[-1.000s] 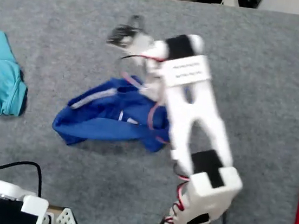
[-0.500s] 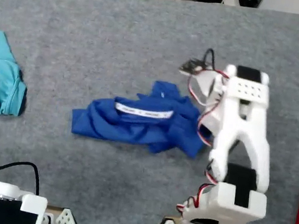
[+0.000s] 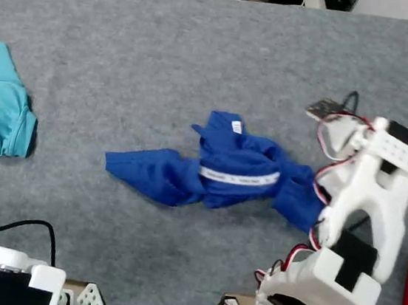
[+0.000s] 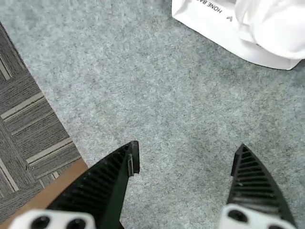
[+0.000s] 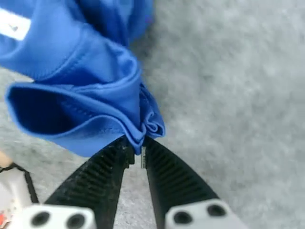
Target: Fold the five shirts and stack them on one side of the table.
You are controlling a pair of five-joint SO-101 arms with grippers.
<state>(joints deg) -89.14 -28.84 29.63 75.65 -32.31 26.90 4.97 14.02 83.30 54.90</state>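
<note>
A: How do our right jaws stand?

B: On our right gripper (image 5: pixel 137 148) they are pressed almost together, clamped on a bunched edge of the blue shirt (image 5: pixel 81 90). Only thin folds of cloth sit between the tips.

A: And our left ones?

B: Our left gripper (image 4: pixel 186 157) has its jaws wide apart. It holds nothing and hangs above the bare grey table (image 4: pixel 181 90), near the table's edge.

A: Where does the shirt lie?

B: It is crumpled about the middle of the table, drawn out into a long strip. The pinched end is at the right side of the heap. The other end points toward the teal shirt (image 3: pixel 1 109), which lies well apart at the left side.

A: How will it handle, do we think?

B: We judge it light, soft and quite limp. It will sag and fold on itself, and such thin fabric can slip out of a small pinch. It is better that we take hold at a hem or a shoulder seam, with both grippers, to spread it flat before folding.
</note>
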